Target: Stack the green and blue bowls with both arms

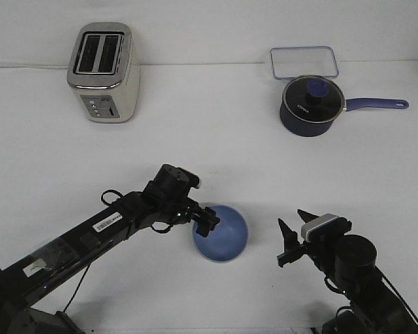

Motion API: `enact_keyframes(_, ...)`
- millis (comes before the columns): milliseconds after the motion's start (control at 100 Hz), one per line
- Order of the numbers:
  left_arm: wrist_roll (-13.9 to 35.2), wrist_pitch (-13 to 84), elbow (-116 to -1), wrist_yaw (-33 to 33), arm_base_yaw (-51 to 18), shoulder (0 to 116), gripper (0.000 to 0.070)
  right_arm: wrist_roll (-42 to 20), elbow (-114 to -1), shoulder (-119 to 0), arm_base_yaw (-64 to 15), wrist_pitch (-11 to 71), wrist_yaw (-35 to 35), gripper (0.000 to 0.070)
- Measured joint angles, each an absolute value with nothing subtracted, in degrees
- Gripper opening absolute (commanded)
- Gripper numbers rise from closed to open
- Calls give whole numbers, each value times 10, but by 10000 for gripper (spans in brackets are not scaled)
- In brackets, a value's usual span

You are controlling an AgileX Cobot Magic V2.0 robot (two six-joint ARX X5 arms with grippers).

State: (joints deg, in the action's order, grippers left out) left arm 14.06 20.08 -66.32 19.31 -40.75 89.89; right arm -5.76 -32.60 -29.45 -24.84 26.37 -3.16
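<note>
- Near the table's (pixel 216 139) front edge, around its middle, the blue bowl (pixel 223 235) is sitting; no green bowl is showing.
- Left tool (pixel 209 220) is at its rim; whether it grips is unclear.
- Right tool (pixel 292 233) is waiting spread.
- Likely light, stiff, slippery: rim grip suits.

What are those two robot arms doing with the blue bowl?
The left hand is at the rim of the blue bowl near the front of the table; whether it grips is unclear. The right hand waits open beside the bowl, holding nothing. No green bowl shows separately. A toaster, a lidded saucepan and a clear container sit at the back.
</note>
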Motion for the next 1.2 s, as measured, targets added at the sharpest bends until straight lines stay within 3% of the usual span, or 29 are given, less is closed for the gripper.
enact_keyframes(160, 135, 198, -663, 159, -382, 865, 503, -58, -326, -295, -248, 263, -21, 357)
enact_keyframes(390, 89, 197, -663, 11, -303, 724, 477, -50, -326, -295, -248, 225, 28, 357)
enact_keyframes(450, 71, 197, -663, -25, -281, 687, 343, -46, -326, -295, -248, 211, 42, 344)
enact_keyframes(540, 52, 203, -663, -60, -246, 641, 0, -43, -326, -295, -248, 189, 53, 279)
enact_keyframes(590, 46, 218, -663, -69, -225, 620, 10, -43, -326, -293, -248, 179, 66, 205)
enact_keyframes(650, 39, 243, -663, -79, -202, 596, 12, -43, -326, -286, -248, 177, 73, 7)
enact_keyframes(660, 39, 248, -663, -80, -198, 592, 12, -43, -326, -284, -248, 178, 73, 0)
enact_keyframes(790, 22, 245, -626, -90, -159, 528, 12, -43, -322, -227, -248, 189, 75, 2)
enact_keyframes(1080, -3, 34, -350, -91, -118, 260, 11, -32, -257, -44, -248, 172, 123, 2)
enact_keyframes(1200, -5, 15, -281, -91, -117, 183, 12, -24, -258, -35, -248, 161, 147, 2)
